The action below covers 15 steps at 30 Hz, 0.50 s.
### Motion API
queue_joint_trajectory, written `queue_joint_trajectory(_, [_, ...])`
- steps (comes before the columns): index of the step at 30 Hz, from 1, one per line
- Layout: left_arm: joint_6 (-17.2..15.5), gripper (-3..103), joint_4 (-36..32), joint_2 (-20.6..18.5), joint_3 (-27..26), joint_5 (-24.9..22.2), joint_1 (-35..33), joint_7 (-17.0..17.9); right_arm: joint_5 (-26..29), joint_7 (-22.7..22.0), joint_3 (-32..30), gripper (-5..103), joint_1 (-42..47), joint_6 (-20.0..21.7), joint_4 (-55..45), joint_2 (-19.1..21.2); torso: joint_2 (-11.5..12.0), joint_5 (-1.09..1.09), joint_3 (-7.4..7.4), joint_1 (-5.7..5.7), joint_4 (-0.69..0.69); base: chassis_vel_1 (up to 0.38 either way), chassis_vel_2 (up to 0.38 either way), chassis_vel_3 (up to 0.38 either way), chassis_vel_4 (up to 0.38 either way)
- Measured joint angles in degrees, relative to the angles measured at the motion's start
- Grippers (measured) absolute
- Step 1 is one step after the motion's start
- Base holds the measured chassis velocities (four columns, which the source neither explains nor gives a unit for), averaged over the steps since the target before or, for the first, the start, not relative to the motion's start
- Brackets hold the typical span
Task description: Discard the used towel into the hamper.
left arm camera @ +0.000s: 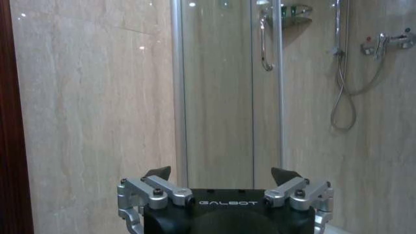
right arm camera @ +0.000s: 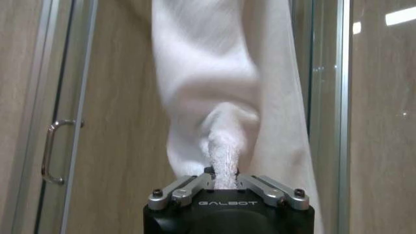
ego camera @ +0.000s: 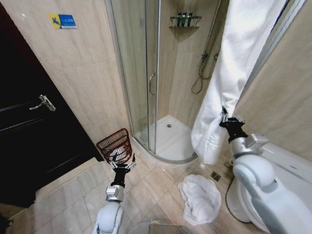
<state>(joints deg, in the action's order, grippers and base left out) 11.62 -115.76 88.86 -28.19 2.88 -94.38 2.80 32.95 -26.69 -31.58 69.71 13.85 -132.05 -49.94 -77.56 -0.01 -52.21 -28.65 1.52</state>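
A long white towel (ego camera: 229, 73) hangs down at the right, beside the shower. My right gripper (ego camera: 226, 118) is shut on a pinched fold of the towel (right arm camera: 224, 161) partway up; in the right wrist view the right gripper (right arm camera: 224, 179) has its fingers closed around that fold. The hamper (ego camera: 115, 143), a dark red-brown wire-mesh basket, stands on the floor by the wall, with something white inside. My left gripper (ego camera: 124, 166) hovers just in front of the hamper. The left gripper (left arm camera: 222, 175) is open and holds nothing.
A second white towel (ego camera: 200, 197) lies crumpled on the tiles near a floor drain (ego camera: 215, 175). The curved glass shower enclosure (ego camera: 141, 73) stands to the right of the hamper. A white toilet (ego camera: 287, 170) is at the right, a dark door (ego camera: 29, 126) at the left.
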Motion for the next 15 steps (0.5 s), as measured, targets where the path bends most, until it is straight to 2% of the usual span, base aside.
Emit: queue_joint_trajectory(15, [1.06,100,0.41,0.10,-0.01,0.02,-0.25,0.00,-1.22,-0.08,-0.29,4,0.56,-0.54,-0.98,0.74,0.00,0.01,0.00,0.00,0.00,0.000,0.000,0.000,0.000])
